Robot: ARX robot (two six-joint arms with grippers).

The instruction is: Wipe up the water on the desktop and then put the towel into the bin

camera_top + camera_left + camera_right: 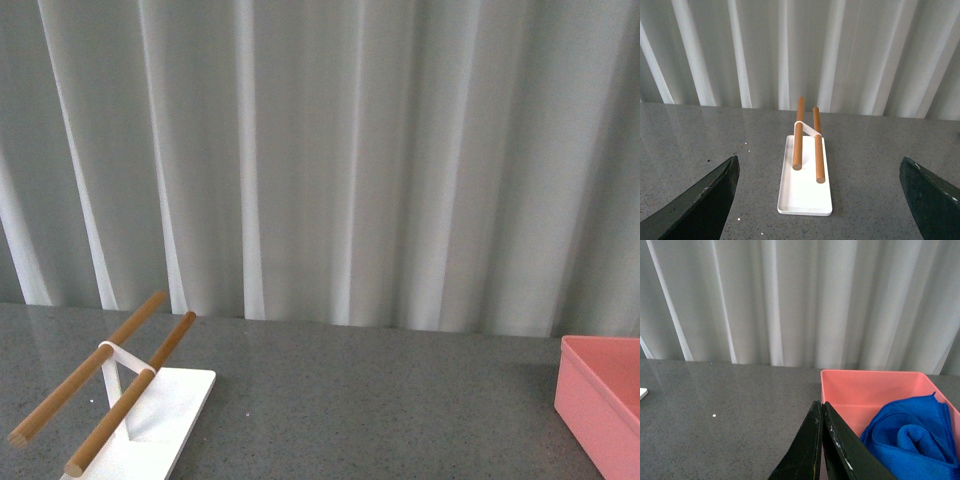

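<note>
Already the towel lies in the bin; right hand together, left hand apart; only retreating toward six o'clock seems left.

**Pale curtain behind a speckled stone top**

A pleated curtain in pale grey-white fills the whole backdrop, hanging in long vertical folds down to the far edge of the work surface. Soft, even light falls on it, brighter on the fold crests and dimmer in the hollows. No wall, window or floor shows past the fabric.
</note>
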